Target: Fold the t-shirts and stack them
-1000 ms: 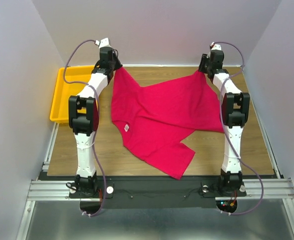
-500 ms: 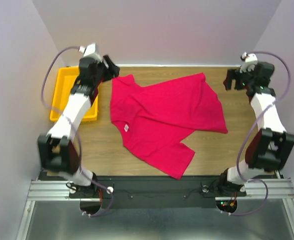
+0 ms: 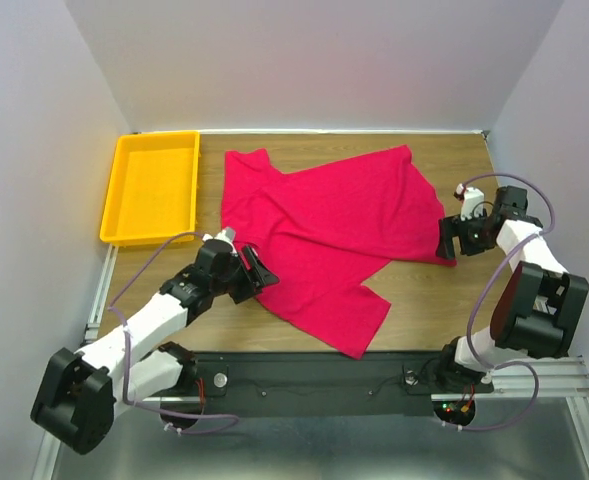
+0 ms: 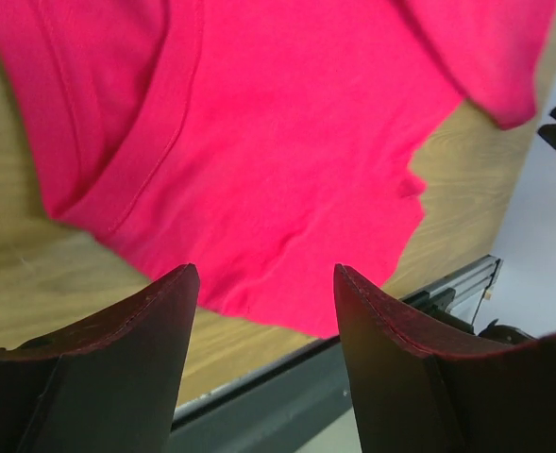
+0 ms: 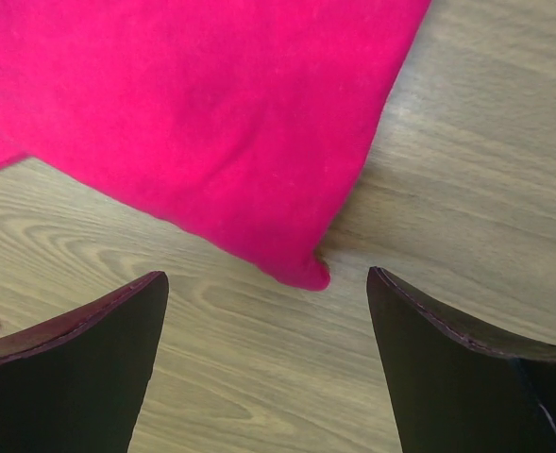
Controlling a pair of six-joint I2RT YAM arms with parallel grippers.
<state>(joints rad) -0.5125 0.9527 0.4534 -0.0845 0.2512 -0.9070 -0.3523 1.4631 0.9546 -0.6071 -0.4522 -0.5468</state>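
The crimson t-shirt [image 3: 324, 225] lies spread and rumpled on the wooden table, with one part folded over toward the near edge. My left gripper [image 3: 261, 272] is open and empty, low beside the shirt's neck at its left edge. In the left wrist view the gripper [image 4: 263, 276] hovers over the shirt [image 4: 287, 142], with the collar band [image 4: 160, 113] ahead. My right gripper [image 3: 444, 243] is open and empty at the shirt's right-hand corner. In the right wrist view the gripper [image 5: 266, 276] stands with that corner [image 5: 308, 272] between its jaws, above the wood. The neck label is hidden.
An empty yellow tray [image 3: 152, 190] sits at the far left of the table. Bare wood [image 3: 494, 190] lies right of the shirt. The black rail [image 3: 314, 370] runs along the near edge. Grey walls close in three sides.
Both grippers let go of the shirt's far corners and swung back toward me. The left one came down by the neck, the right one by the right-hand corner. The shirt settled flat.
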